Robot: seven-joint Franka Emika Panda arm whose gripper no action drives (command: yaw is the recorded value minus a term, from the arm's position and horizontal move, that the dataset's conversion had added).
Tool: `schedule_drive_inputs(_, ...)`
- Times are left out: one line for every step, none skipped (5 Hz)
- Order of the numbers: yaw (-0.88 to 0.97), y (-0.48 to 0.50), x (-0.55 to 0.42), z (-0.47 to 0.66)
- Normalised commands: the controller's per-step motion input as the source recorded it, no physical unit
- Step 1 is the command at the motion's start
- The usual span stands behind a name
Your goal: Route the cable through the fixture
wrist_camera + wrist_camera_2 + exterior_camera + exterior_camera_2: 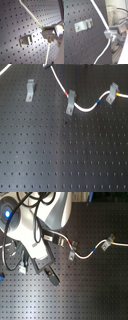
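The white cable (88,109) comes down from the top of the first exterior view, meets the middle clip (71,102), sags, then rises to the right clip (113,92) by its blue and yellow bands. The left fixture (30,91) stands alone with no cable at it. My gripper (46,32) does not show in the first exterior view. In both wrist views it is shut on the cable (101,18), near a green band. A bare clip (27,39) lies on the board beside the cable (30,12) without touching it; the same clip (82,25) shows in the second wrist view.
Everything sits on a black perforated board (60,154). The white arm (30,227), with dark hoses and a black mount (50,272), fills the second exterior view's left. There the cable (92,252) runs right between two clips (72,255) (106,244).
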Motion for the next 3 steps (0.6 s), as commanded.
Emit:
schedule_drive_inputs(0.14,-0.502,-0.506,0.34)
schedule_drive_inputs(0.41,-0.066,-0.474,0.52)
schedule_drive_inputs(0.58,0.337,-0.182,0.44)
